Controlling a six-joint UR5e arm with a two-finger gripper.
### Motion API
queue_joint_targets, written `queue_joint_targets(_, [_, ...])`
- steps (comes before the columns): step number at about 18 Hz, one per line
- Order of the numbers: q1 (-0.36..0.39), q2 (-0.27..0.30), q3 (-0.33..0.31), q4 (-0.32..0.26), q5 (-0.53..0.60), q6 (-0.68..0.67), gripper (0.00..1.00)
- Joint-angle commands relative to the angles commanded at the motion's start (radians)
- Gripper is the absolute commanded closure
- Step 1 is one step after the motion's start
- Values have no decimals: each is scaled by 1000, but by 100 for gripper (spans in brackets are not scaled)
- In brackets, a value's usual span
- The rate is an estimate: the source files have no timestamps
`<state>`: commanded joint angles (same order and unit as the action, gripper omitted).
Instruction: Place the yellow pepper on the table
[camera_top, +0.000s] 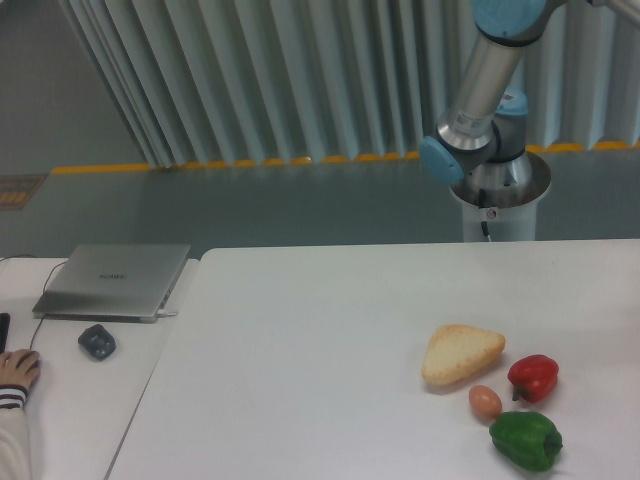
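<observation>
White table (300, 340) lies below our robot arm (480, 95), but we cannot see the pincer or the yellow pepper, so we should lower slowly onto the yellow pepper, away from the red pepper (533, 377).

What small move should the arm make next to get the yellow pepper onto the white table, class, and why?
Probably keep lowering the open claw out of view, to grasp the yellow pepper first. Only the arm's lower links show; claw and yellow pepper are out of frame. The glossy red pepper, green pepper, brown egg and triangular bread slice crowd the right.
</observation>
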<state>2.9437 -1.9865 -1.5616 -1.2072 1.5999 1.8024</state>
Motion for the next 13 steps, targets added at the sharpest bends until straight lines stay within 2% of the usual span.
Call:
queue_joint_targets(8, [8,-8,2,3,0,2,0])
queue_joint_targets(9, [8,-8,2,0,0,0,17])
queue_joint_targets(10, [6,-8,2,0,0,0,27])
queue_joint_targets(11, [5,-8,2,0,2,-2,44])
queue_joint_targets(13, [3,-6,5,0,2,-2,47])
